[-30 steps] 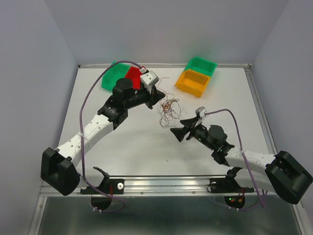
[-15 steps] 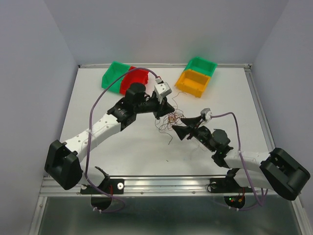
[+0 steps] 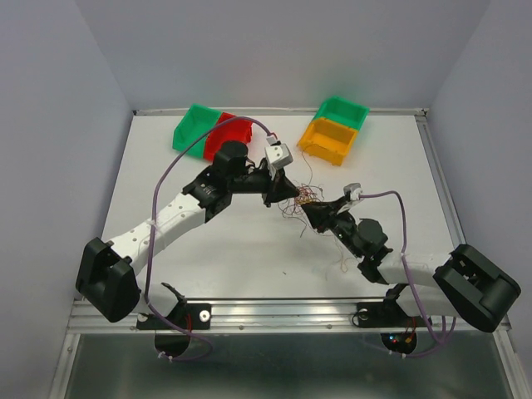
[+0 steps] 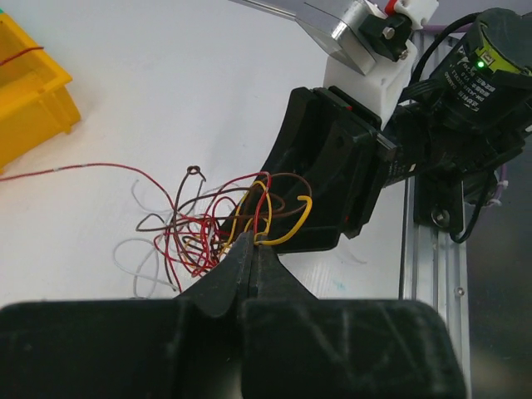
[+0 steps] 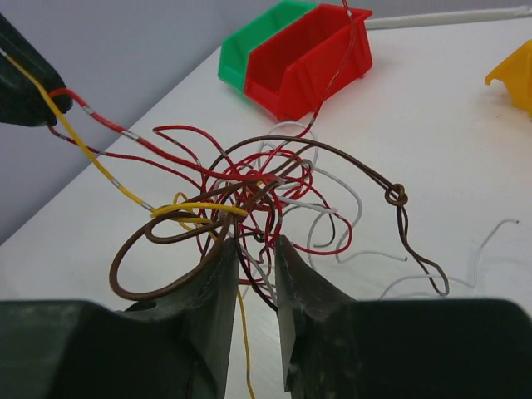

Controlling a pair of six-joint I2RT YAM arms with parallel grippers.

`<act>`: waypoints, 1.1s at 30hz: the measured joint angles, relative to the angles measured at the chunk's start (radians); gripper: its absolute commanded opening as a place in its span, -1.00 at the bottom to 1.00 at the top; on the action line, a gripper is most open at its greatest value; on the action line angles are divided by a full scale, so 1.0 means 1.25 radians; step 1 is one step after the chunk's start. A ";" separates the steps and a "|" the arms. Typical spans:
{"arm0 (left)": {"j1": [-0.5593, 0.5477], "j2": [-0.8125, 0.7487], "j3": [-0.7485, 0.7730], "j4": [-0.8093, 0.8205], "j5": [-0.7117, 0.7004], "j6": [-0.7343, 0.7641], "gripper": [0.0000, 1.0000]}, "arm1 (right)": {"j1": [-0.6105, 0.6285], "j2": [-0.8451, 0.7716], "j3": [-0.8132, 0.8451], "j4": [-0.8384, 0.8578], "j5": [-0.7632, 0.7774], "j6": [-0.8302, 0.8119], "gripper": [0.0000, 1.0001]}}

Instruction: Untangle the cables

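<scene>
Several cables [image 5: 258, 187] — tangled, red, brown, yellow

L gripper [image 4: 252, 249] fills bottom of frame, jaws pressed together w/ no gap, tips pinching yellow + red strands of the cables [image 4: 199, 229]. Tangle sits centre-left over white table [image 4: 166, 75]: red, brown, yellow, white loops. One long red strand runs out to left edge, below yellow bin [image 4: 29, 108] in upper-left corner; another thin red strand lies across bin's top. R gripper [image 4: 278, 212], black, comes in from upper right, tip end right at the tangle w/ yellow + brown loops in front of it; its jaw gap can't be made out. White mount [image 4: 366, 79] above it. Black motor housing [image 4: 490, 75] w/ green light, upper right. Metal rail [image 4: 432, 274] down right side.
</scene>
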 measured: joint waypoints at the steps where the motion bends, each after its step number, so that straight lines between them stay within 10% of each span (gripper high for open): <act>1: 0.000 0.000 0.000 0.000 0.007 0.000 -0.99 | 0.000 0.000 0.000 0.002 0.011 0.001 -0.51; 11: 0.000 -0.044 -0.002 -0.027 0.045 0.034 -1.00 | 0.004 -0.020 0.000 -0.014 0.248 0.051 -0.81; 33: 0.245 -0.371 -0.154 0.174 -0.476 -0.076 -0.97 | 0.004 -0.417 -0.030 -0.472 0.764 0.173 -0.89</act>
